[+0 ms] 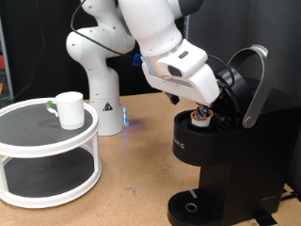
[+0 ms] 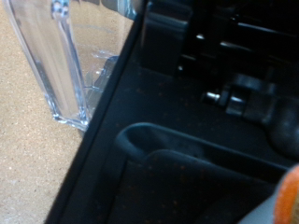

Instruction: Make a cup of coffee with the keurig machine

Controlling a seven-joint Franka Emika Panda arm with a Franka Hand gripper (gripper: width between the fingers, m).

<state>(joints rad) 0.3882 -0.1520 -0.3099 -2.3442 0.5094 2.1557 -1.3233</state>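
The black keurig machine (image 1: 221,160) stands at the exterior view's right with its hinged lid (image 1: 252,85) raised. A small pod with a brownish top (image 1: 199,117) sits in the open brew chamber. My gripper (image 1: 214,102) hangs just above and beside the pod, under the lid; its dark fingers blend into the machine. The white cup (image 1: 68,108) stands upright on a round stand at the left, far from the gripper. The wrist view shows the machine's black inside (image 2: 206,140) close up, with the clear water tank and the table at the left and an orange blur (image 2: 285,201) at one corner. No fingers are distinct there.
The cup's white two-tier round stand (image 1: 28,132) takes up the exterior view's left. The white arm base (image 1: 99,85) stands behind it on the wooden table. A clear water tank (image 2: 75,65) sits against the machine's side. The round drip base (image 1: 193,202) is bare.
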